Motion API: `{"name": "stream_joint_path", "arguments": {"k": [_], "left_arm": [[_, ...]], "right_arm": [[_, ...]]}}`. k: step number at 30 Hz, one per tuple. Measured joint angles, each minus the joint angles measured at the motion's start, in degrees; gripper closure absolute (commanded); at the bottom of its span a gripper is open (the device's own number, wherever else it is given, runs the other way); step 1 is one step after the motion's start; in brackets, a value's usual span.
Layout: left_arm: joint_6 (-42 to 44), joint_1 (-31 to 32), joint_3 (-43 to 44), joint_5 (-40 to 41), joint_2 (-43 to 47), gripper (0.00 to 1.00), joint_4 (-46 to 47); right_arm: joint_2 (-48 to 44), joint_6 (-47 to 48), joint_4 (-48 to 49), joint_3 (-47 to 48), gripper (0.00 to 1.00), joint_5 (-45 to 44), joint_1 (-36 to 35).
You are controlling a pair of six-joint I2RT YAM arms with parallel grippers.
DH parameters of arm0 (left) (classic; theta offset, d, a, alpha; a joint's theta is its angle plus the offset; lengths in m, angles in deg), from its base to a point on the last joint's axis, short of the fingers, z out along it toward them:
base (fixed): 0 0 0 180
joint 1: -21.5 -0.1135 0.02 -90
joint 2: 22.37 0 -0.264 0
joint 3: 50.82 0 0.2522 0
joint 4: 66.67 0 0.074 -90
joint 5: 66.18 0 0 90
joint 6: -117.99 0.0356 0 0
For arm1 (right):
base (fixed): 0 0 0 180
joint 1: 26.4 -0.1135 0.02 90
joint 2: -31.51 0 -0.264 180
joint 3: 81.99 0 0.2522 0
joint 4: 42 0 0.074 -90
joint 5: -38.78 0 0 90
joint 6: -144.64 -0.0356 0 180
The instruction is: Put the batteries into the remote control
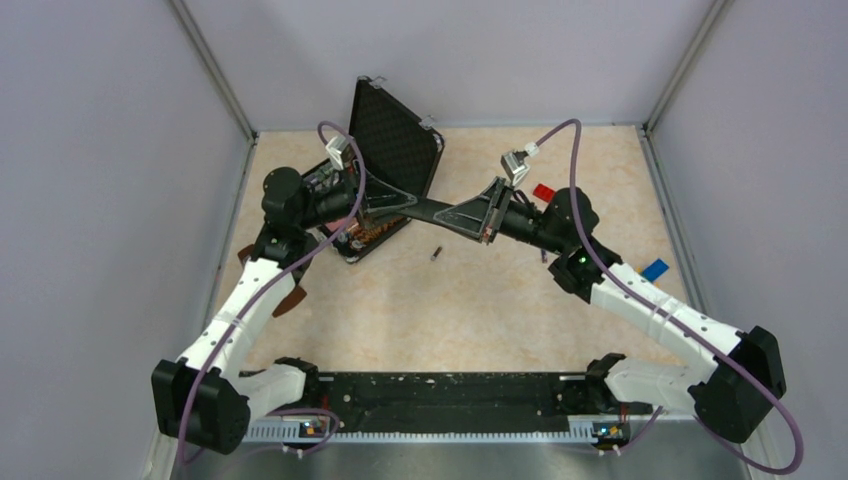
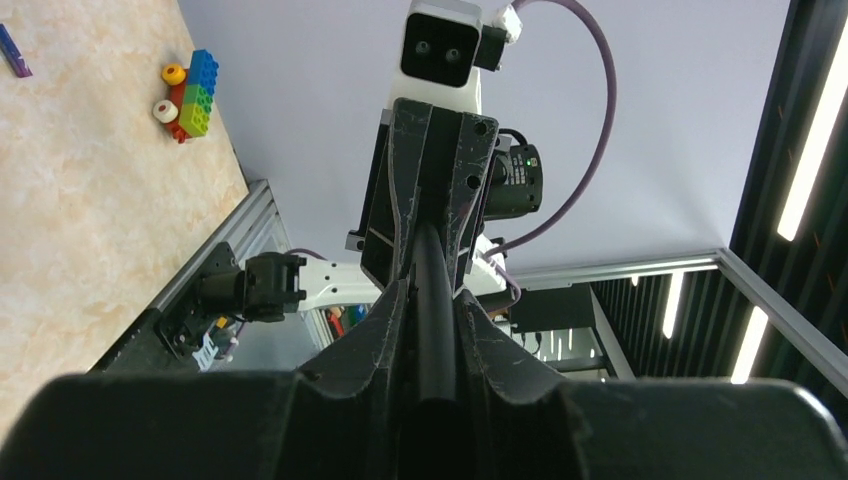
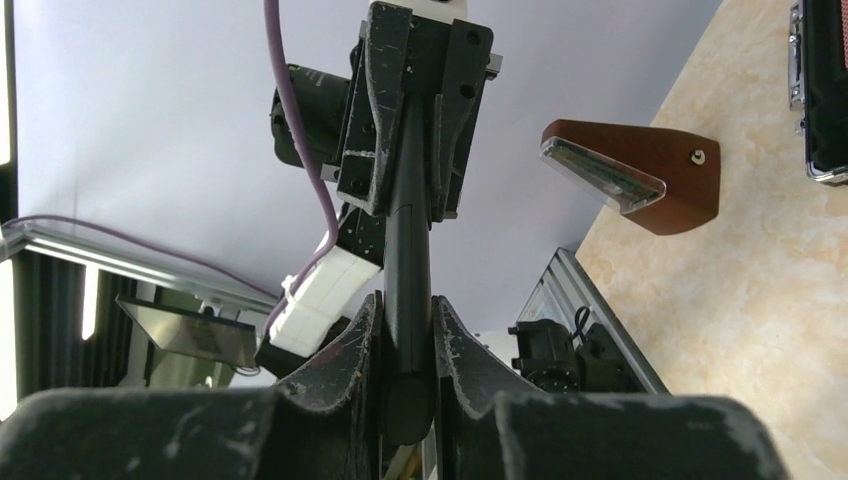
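The remote control [image 1: 428,209] is a slim black bar held in the air between both grippers, above the table's middle. My left gripper [image 1: 388,204] is shut on its left end and my right gripper [image 1: 474,216] is shut on its right end. In the left wrist view the remote [image 2: 432,280] runs edge-on from my left gripper [image 2: 432,305] to the right one. In the right wrist view the remote [image 3: 405,240] sits clamped in my right gripper [image 3: 405,315]. One small dark battery [image 1: 436,254] lies on the table below the remote. I see a second battery on the table to the right, under the right gripper's arm.
An open black foam-lined case [image 1: 395,130] stands at the back left, with striped chip stacks [image 1: 368,236] in its base. A red brick [image 1: 543,191] and a blue piece [image 1: 655,269] lie on the right. Toy bricks [image 2: 190,95] and a brown wedge [image 3: 640,175] also lie on the table.
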Motion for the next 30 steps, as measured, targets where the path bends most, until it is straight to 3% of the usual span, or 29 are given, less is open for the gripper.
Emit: {"name": "stream_joint_path", "arguments": {"k": [5,12,18,30], "left_arm": [[0.37,-0.31,0.00,-1.66,-0.02,1.00,0.00],[0.46,-0.90,-0.13,-1.92,0.09,1.00,0.00],[-0.44,-7.58,-0.28,1.27,2.45,1.00,0.15],[1.40,-7.89,-0.26,3.72,5.44,1.00,-2.23]], "right_arm": [[0.00,0.46,-0.13,0.00,0.99,1.36,0.35],[0.07,-0.68,0.42,-0.07,0.73,1.38,0.55],[1.64,0.26,-2.62,3.10,0.51,0.00,4.04],[7.04,0.90,-6.08,6.45,0.48,-0.98,3.85]]}}
